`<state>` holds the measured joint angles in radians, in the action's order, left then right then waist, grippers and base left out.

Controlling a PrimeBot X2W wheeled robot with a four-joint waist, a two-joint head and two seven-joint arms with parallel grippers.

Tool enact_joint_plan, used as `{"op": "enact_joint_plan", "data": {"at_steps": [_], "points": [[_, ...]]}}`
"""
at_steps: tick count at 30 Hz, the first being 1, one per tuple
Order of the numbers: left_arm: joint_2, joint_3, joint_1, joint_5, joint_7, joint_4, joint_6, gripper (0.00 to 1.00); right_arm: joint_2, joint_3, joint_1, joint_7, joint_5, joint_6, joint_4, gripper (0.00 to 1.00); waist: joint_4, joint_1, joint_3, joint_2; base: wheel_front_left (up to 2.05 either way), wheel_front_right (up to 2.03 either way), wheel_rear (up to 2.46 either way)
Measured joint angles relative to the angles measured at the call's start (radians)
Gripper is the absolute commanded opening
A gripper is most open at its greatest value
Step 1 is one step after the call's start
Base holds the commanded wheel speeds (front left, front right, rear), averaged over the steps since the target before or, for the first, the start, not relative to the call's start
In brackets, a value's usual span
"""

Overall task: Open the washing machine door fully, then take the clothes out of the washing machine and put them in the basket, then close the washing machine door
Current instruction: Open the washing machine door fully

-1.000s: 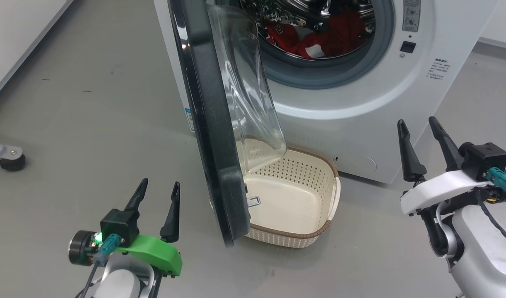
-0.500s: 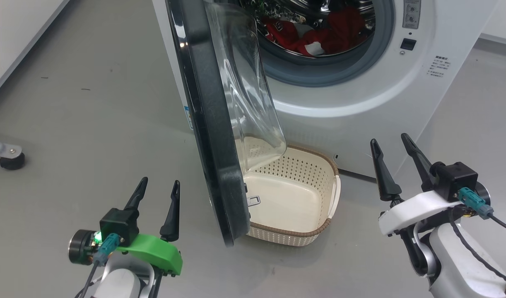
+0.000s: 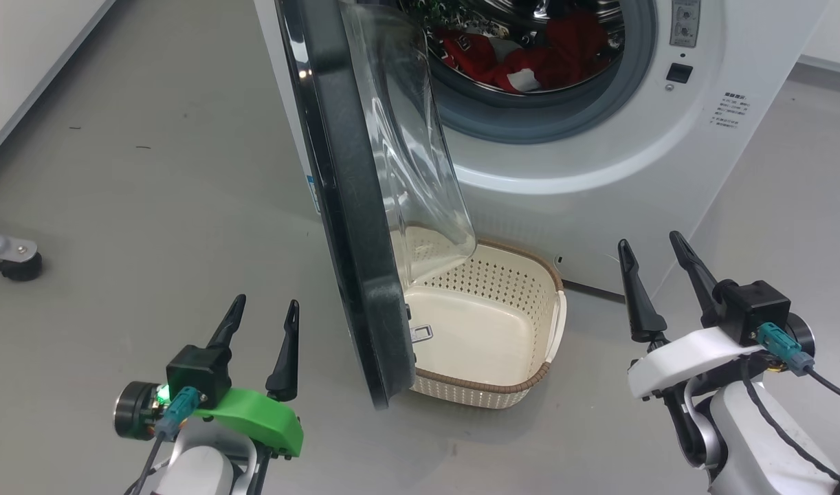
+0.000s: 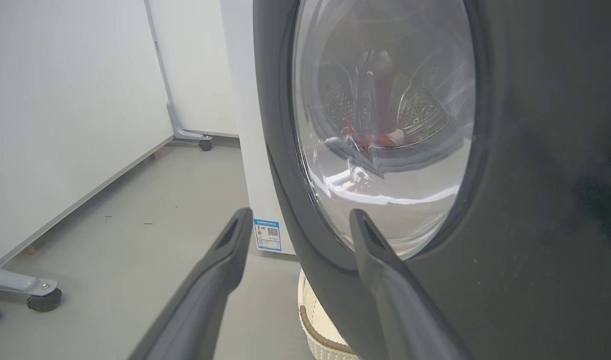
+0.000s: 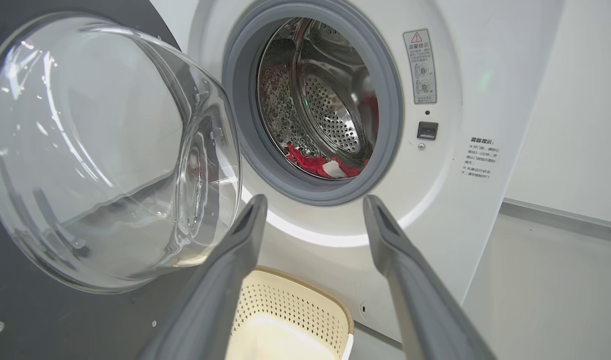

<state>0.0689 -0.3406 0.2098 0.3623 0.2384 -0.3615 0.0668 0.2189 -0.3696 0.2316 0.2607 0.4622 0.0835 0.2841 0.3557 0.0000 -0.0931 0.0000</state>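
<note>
The washing machine [image 3: 599, 158] [image 5: 450, 210] fills the upper part of the head view. Its door [image 3: 351, 206] [image 4: 535, 200] [image 5: 105, 150] stands swung out toward me, edge-on, the glass bowl facing the drum. Red clothes [image 3: 530, 58] [image 5: 315, 165] lie low in the steel drum. The cream basket [image 3: 489, 330] [image 5: 285, 320] sits on the floor under the opening, partly behind the door. My left gripper [image 3: 263, 309] [image 4: 295, 220] is open, left of the door's outer face. My right gripper [image 3: 650, 247] [image 5: 313, 205] is open, right of the basket, pointing at the opening.
A white wall panel [image 3: 21, 75] runs along the left. A grey caster foot [image 3: 11, 260] [image 4: 35, 295] stands on the grey floor [image 3: 152, 206] at the far left. Bare floor lies left of the door and right of the machine.
My right gripper dropped lower and moved left from beside the machine's front; in the last half second it barely shifted. The left gripper, door and basket stayed put.
</note>
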Motion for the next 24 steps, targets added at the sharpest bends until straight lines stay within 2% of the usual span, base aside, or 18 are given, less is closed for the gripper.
{"op": "enact_joint_plan", "data": {"at_steps": [16, 17, 18, 24], "points": [[0.0, -0.001, 0.0, 0.0, 0.0, 0.004, 0.007, 1.0, -0.03, 0.036, -0.023, 0.0, -0.042, -0.011, 0.019, 1.0, 0.006, 0.0, -0.002, 0.0, 0.0, 0.0, 0.0], [0.0, -0.001, 0.0, 0.0, 0.0, 0.004, 0.007, 0.55, -0.031, 0.039, -0.024, 0.0, -0.044, -0.012, 0.019, 1.0, 0.007, 0.0, -0.001, 0.0, 0.0, 0.0, 0.0], [0.0, -0.001, 0.0, 0.0, 0.0, 0.004, 0.007, 0.0, -0.032, 0.04, -0.025, 0.0, -0.045, -0.012, 0.02, 1.0, 0.008, 0.0, -0.001, 0.0, 0.0, 0.0, 0.0], [0.0, -0.005, 0.0, 0.0, 0.0, 0.015, 0.007, 0.0, -0.041, 0.053, -0.034, 0.0, -0.059, -0.021, 0.03, 1.0, 0.01, 0.0, 0.002, 0.0, 0.0, 0.0, 0.0]]}}
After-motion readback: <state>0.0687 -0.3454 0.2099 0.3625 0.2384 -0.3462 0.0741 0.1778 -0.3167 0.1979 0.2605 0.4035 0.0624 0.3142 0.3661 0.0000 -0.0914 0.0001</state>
